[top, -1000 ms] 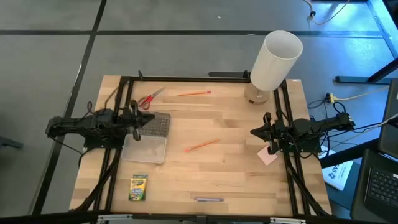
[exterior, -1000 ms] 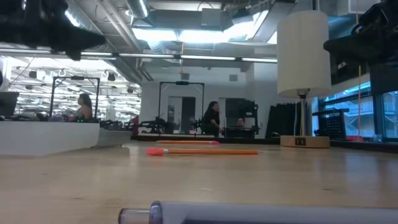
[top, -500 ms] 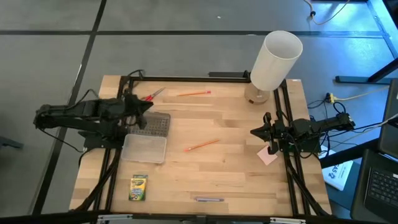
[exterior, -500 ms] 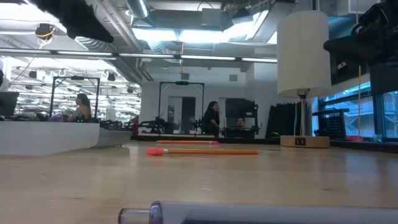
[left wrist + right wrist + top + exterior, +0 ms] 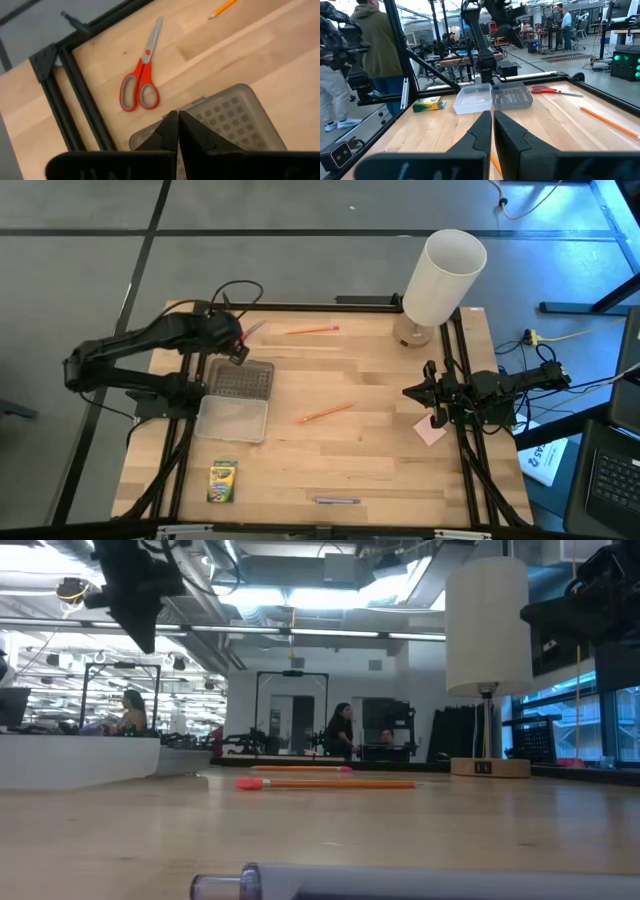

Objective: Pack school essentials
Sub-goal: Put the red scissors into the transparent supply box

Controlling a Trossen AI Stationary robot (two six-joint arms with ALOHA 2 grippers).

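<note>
Left gripper [image 5: 237, 350] is hanging over the table's far-left area, above the gap between the red-handled scissors [image 5: 240, 337] and the open clear plastic case [image 5: 237, 401]; its fingers [image 5: 169, 131] are pressed together, holding nothing; in the left wrist view the scissors [image 5: 141, 76] are lying flat on the wood just beside the black frame rail [image 5: 80, 95], blades pointing toward one orange pencil [image 5: 222, 7], with the dimpled grey lid [image 5: 220, 122] just under the fingertips.

Right gripper [image 5: 431, 394] is waiting at about 3 o'clock on the table, held well up and level, fingers [image 5: 480, 131] narrow with only a sliver between them, empty; small pink square pad [image 5: 430, 431] is lying just beside it on the near side, probably partly under the arm, hard to say from above.

Rest of the essentials are sitting spread on the tabletop [image 5: 380, 450]: one orange pencil [image 5: 312, 330] at roughly 12 o'clock, the second orange pencil [image 5: 325, 414] near centre, lying diagonal; green-and-yellow crayon box [image 5: 222, 481] at about 7 o'clock, below the case and apart from it; slim grey pen [image 5: 335, 501] at 6 o'clock along the near edge; tall white cylinder [image 5: 442, 278] is standing at about 1 o'clock.

The case is lying open at 9 o'clock, grey lid half toward the scissors, clear tray half toward the crayon box, tray looking empty.
</note>
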